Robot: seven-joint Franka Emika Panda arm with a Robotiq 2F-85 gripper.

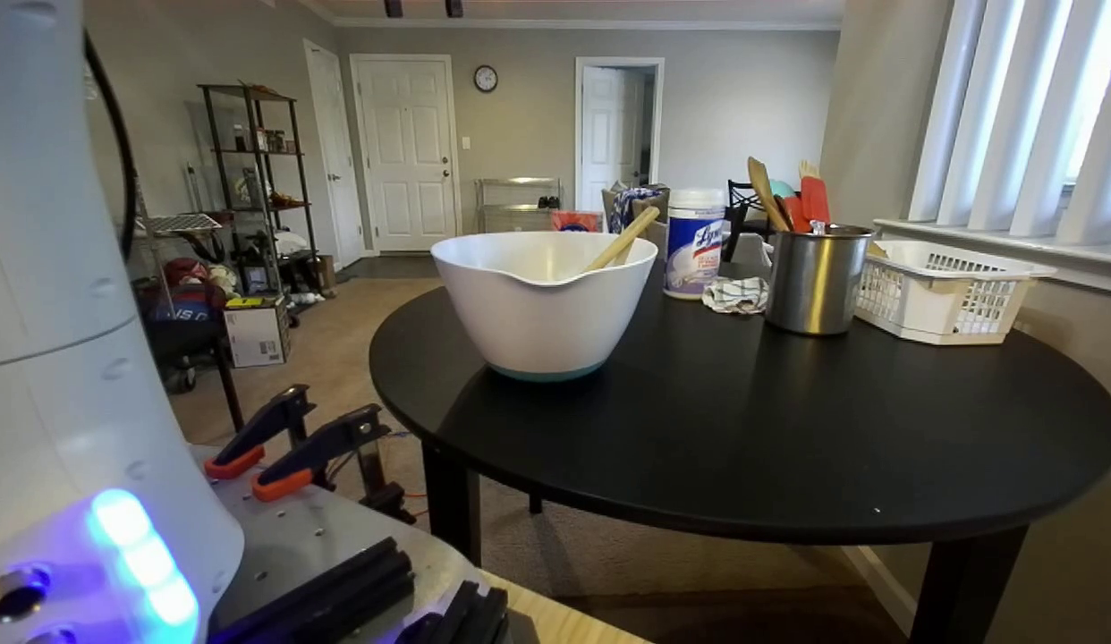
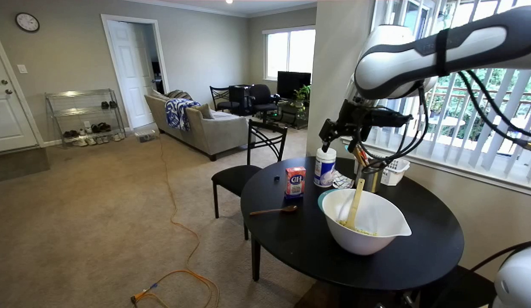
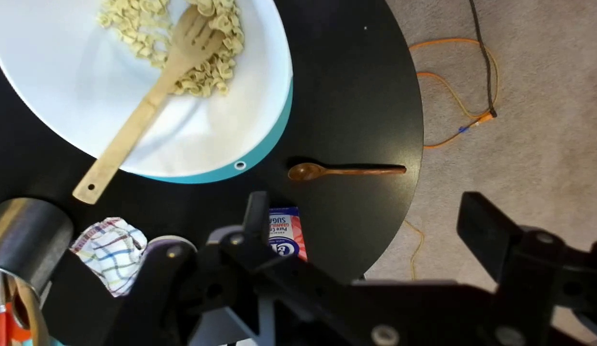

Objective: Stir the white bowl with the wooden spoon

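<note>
A long, pale tan wooden spoon (image 3: 149, 102) is leaning inside a large, round, glossy white bowl (image 1: 555, 322), its slotted head resting in curled yellow pasta (image 3: 213, 77) and its handle reaching past the rim. The bowl is standing upright on a round black table (image 1: 788, 429). Near it, a small, reddish-brown wooden spoon (image 3: 358, 171) is lying flat. Farther around the table are sitting a red-and-blue sugar carton (image 2: 295, 182), a blue-and-white cylindrical canister (image 2: 324, 169), a crumpled checked cloth (image 3: 111, 254), a metal cup (image 1: 815, 286) holding coloured utensils (image 1: 813, 199), and a white, slotted, rectangular basket (image 1: 931, 309). Higher than the bowl, a black robot gripper (image 3: 366, 216) is hanging well apart from the pale spoon, its jaws spread wide.
</note>
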